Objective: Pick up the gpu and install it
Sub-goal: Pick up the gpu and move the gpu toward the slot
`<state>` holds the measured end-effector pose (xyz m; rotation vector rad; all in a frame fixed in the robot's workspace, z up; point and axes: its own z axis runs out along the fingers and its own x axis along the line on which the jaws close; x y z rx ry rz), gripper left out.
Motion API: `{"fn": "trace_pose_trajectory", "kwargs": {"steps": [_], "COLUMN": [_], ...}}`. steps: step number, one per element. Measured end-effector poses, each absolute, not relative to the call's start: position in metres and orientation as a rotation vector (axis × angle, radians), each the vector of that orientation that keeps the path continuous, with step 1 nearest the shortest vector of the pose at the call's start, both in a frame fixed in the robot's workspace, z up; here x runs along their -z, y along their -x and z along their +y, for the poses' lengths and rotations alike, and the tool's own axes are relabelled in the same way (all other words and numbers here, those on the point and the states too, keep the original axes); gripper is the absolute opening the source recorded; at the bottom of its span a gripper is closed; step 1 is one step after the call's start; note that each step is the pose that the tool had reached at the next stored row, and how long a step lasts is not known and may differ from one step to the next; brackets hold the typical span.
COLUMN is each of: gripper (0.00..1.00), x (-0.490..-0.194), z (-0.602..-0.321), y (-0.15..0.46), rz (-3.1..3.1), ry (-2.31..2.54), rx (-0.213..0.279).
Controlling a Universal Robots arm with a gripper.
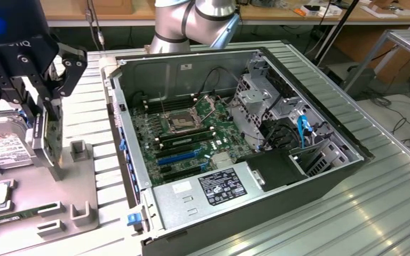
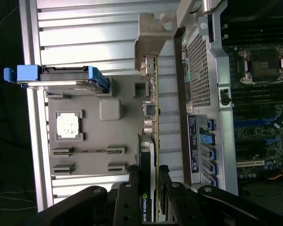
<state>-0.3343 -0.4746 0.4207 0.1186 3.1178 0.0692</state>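
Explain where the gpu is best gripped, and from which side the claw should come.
Grip the gpu across its two flat faces at the cooler end, away from the silver bracket. It stands on edge, so come down from above its upper edge, as the claw does.

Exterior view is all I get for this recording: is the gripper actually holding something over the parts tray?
Observer: Yes. The wrist view shows the gripper shut on the gpu, seen edge-on with a finger on each face.
Operator: Which end does it grip?
Observer: The end with the black cooler, close to a printed logo. The silver bracket is at the far end, away from the wrist.
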Motion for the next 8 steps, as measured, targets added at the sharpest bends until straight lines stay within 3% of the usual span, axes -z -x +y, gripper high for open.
{"fn": "trace_pose_trajectory", "kwargs": {"steps": [8], "gripper": [0.27], "x": [-0.434], "z": [-0.475], "y": [0.334], "rz": [3.118], "ry": [-0.119], "rx": [-0.069]}}
